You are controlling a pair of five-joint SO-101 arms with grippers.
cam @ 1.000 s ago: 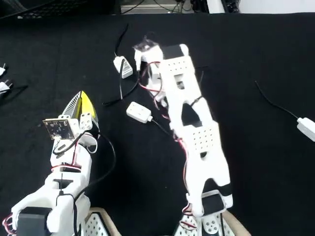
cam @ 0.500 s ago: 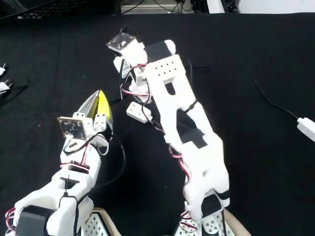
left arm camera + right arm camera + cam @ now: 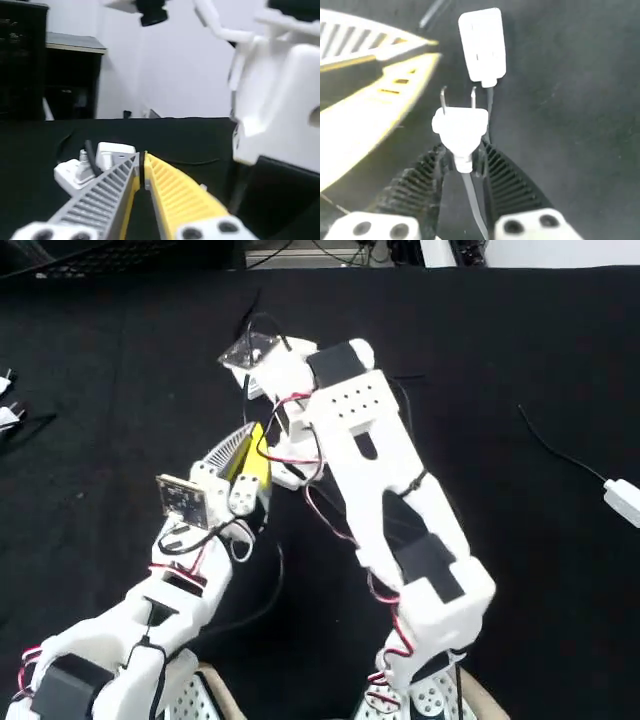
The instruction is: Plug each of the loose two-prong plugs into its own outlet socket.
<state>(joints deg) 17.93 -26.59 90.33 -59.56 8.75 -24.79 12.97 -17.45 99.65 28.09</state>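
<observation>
The right gripper point(image 3: 463, 150) is clamped on the body of a white two-prong plug point(image 3: 460, 128). The prongs point at a white outlet socket point(image 3: 481, 44) lying just ahead on the black table point(image 3: 520, 350), with a small gap between them. The left gripper point(image 3: 141, 161) sits close beside, its grey and yellow jaws drawn nearly together on nothing. A second white cabled block point(image 3: 622, 500) lies well apart at the table's edge.

Smooth plastic plug point(image 3: 460, 131), matt tabletop point(image 3: 570, 100)
</observation>
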